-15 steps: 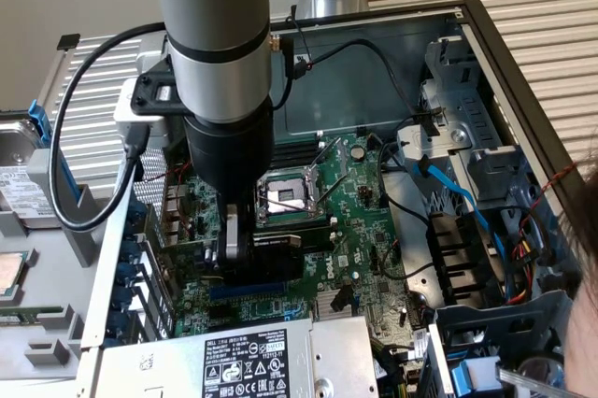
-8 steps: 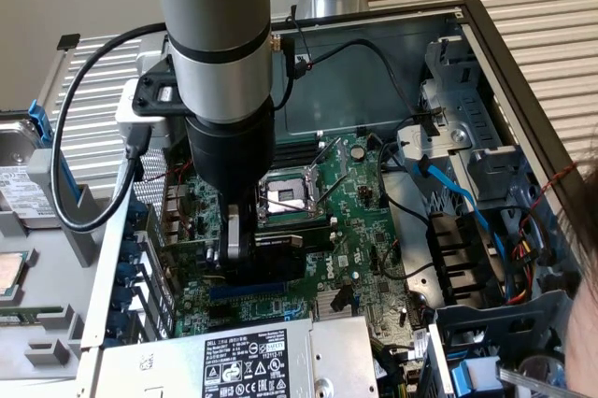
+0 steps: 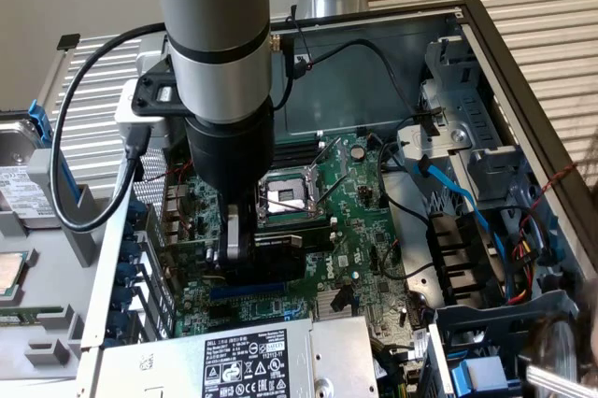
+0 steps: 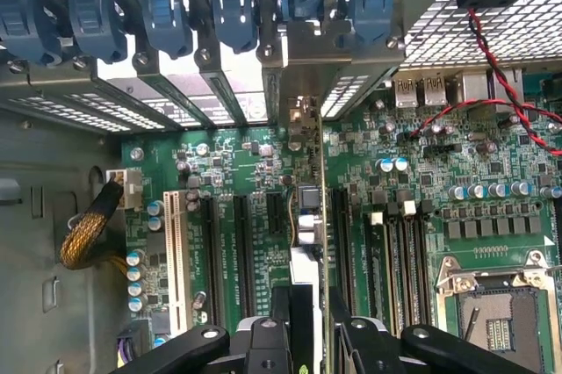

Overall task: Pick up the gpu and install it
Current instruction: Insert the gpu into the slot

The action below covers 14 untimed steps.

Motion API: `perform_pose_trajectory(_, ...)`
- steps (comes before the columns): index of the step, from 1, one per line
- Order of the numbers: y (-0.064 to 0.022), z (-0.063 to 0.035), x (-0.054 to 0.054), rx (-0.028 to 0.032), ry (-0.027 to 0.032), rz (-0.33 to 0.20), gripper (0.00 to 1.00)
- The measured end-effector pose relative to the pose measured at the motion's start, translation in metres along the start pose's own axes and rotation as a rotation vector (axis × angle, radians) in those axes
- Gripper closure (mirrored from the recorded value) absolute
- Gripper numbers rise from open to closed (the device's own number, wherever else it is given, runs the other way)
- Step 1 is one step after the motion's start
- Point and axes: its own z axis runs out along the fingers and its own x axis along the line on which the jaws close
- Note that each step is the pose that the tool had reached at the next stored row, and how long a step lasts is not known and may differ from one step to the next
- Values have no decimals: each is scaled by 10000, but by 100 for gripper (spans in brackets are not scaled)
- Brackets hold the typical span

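My gripper (image 3: 245, 260) reaches down into the open computer case and is shut on the gpu (image 3: 285, 250), whose black shroud sticks out toward the exterior view's right. In the wrist view the gpu (image 4: 307, 216) stands on edge between my black fingers (image 4: 283, 317), my gripper (image 4: 307, 326) clamping its board. Its silver bracket end (image 4: 303, 119) points at the rear slot openings. The card hangs over the green motherboard (image 3: 369, 220), in line with the expansion slots (image 4: 241, 251). Whether its edge touches a slot is hidden.
A blue slot (image 3: 245, 291) lies just in front of the card. The CPU socket (image 3: 290, 194) and memory slots (image 4: 391, 251) flank it. Blue latches (image 4: 233, 14) line the rear wall. A power supply (image 3: 252, 361), drive cage (image 3: 467, 150) and loose cables (image 3: 448, 192) crowd the case.
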Motion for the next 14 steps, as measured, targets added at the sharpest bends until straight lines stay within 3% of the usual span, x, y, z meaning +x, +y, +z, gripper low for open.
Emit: perform_pose_trajectory(14, 19, 1, 13, 1, -1, -1, 73)
